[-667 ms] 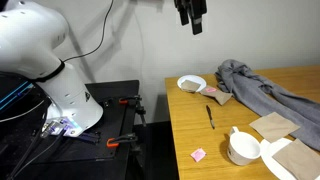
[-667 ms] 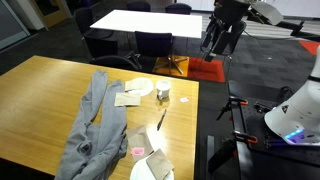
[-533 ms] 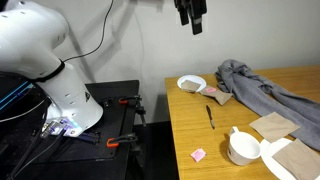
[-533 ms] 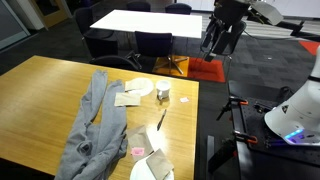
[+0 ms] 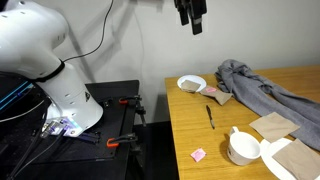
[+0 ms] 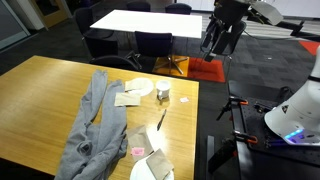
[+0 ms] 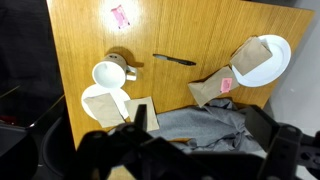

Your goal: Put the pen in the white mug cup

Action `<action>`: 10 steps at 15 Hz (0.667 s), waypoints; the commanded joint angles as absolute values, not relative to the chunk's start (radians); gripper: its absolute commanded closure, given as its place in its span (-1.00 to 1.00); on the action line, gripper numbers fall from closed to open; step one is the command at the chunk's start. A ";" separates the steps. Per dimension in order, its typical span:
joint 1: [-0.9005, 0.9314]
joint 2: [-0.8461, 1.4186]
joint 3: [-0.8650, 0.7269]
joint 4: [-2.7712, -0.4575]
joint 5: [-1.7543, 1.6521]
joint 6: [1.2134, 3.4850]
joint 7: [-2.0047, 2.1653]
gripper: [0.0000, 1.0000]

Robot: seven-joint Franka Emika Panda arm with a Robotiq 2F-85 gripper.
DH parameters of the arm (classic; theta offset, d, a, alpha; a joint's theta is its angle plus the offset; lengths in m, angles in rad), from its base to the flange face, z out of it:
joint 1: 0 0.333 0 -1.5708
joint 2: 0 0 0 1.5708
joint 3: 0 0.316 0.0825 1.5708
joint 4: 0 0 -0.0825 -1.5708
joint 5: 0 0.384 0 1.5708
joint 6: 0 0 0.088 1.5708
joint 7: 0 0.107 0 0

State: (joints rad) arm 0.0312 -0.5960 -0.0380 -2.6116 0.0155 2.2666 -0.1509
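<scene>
The pen [image 5: 210, 117] is a thin dark stick lying flat on the wooden table [image 5: 190, 130], near its edge. It also shows in the wrist view [image 7: 173, 59] and in an exterior view [image 6: 161, 120]. The white mug cup [image 5: 242, 147] stands upright a short way from the pen, with its handle visible in the wrist view [image 7: 110, 73]. My gripper [image 5: 192, 18] hangs high above the table, open and empty, and it also shows in an exterior view [image 6: 220, 40]. In the wrist view my gripper [image 7: 205, 128] has dark fingers spread wide at the bottom of the picture.
A flat white plate [image 5: 191, 84] sits beyond the pen, seen with brown paper in the wrist view [image 7: 265, 60]. A crumpled grey cloth [image 5: 265, 90] covers the table's middle. Brown napkins [image 5: 272, 125] lie by the mug. A small pink scrap [image 5: 198, 154] lies near the edge.
</scene>
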 commanded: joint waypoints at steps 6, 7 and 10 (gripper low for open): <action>-0.002 -0.521 0.065 -2.587 0.030 2.252 0.188 -1.00; -0.005 -0.506 0.085 -2.582 0.031 2.249 0.247 -1.00; -0.009 -0.460 0.143 -2.574 0.036 2.253 0.423 -1.00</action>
State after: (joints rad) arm 0.0161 -0.5148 0.0858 -2.6074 0.0223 2.2659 0.2856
